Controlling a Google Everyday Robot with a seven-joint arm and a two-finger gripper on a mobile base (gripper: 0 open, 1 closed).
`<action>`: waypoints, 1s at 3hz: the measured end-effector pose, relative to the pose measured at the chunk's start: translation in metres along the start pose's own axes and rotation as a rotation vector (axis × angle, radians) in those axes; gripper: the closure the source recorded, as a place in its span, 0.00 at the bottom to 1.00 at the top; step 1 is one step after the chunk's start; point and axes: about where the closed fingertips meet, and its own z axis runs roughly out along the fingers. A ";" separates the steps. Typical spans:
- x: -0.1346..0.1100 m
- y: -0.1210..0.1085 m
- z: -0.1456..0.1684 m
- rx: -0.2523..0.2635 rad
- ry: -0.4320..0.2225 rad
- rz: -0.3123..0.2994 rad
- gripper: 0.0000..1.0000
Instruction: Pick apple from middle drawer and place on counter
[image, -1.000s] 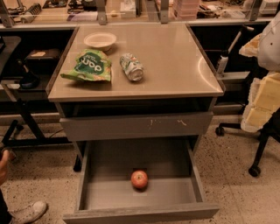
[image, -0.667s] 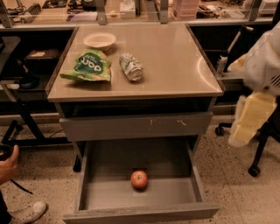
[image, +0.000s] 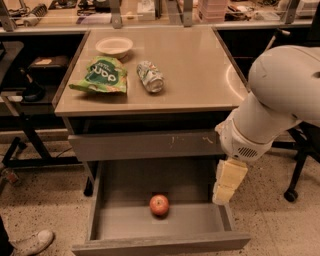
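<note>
The apple (image: 159, 205), small and red-orange, lies on the bare grey floor of the open middle drawer (image: 120, 222), near its centre. The beige counter (image: 200, 70) tops the cabinet above it. My white arm (image: 280, 95) reaches in from the right. My gripper (image: 226, 186), cream-coloured, hangs down from the arm over the drawer's right wall, to the right of the apple and above it, not touching it.
On the counter are a white bowl (image: 114, 46), a green chip bag (image: 101, 75) and a crushed can (image: 150, 76). A shut drawer front with white scuffs (image: 145, 145) sits above the open drawer. A cluttered workbench (image: 150, 12) runs behind. A chair wheel (image: 291, 195) is at right, a shoe (image: 32, 243) at lower left.
My arm has swung in from the right edge toward the cabinet and downward. The gripper now hangs over the drawer's right side. The apple has not moved.
</note>
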 end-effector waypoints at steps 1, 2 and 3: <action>0.000 0.000 0.000 0.000 0.000 0.000 0.00; -0.007 0.001 0.043 -0.039 -0.040 -0.011 0.00; -0.014 -0.005 0.107 -0.058 -0.081 0.015 0.00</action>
